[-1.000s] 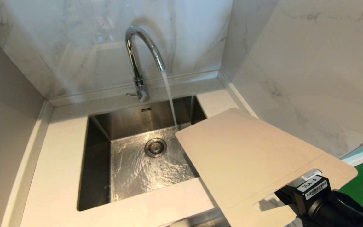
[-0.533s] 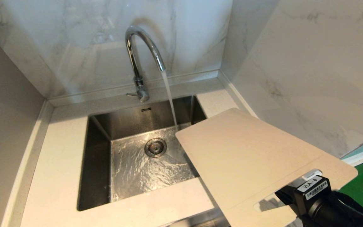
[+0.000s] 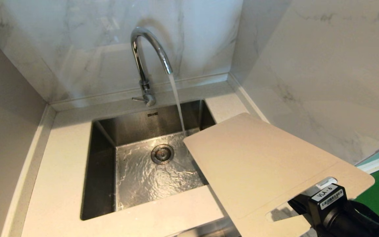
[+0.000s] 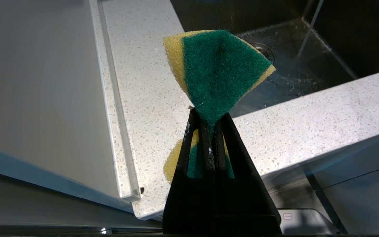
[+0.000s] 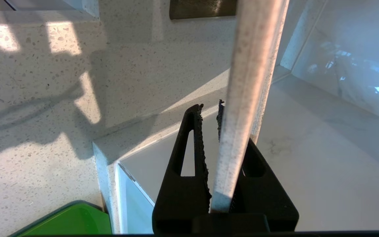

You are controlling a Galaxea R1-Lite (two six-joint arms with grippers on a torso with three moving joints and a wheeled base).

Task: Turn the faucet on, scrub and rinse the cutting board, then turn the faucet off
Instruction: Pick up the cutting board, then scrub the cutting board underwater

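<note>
The chrome faucet stands behind the sink, its thin lever pointing left. Water runs from the spout into the basin, just past the cutting board's far corner. The beige cutting board hangs tilted over the sink's right side and the right counter, handle slot nearest me. My right gripper is shut on the board's edge at that end; in the head view its body shows over the board, fingers reaching into the slot. My left gripper is shut on a green-and-yellow sponge above the counter's front edge, left of the sink.
Marble walls close in behind and to the right of the sink. A speckled white counter rings the basin, and a drain sits in its wet floor. A dark green flat thing lies low at the far right.
</note>
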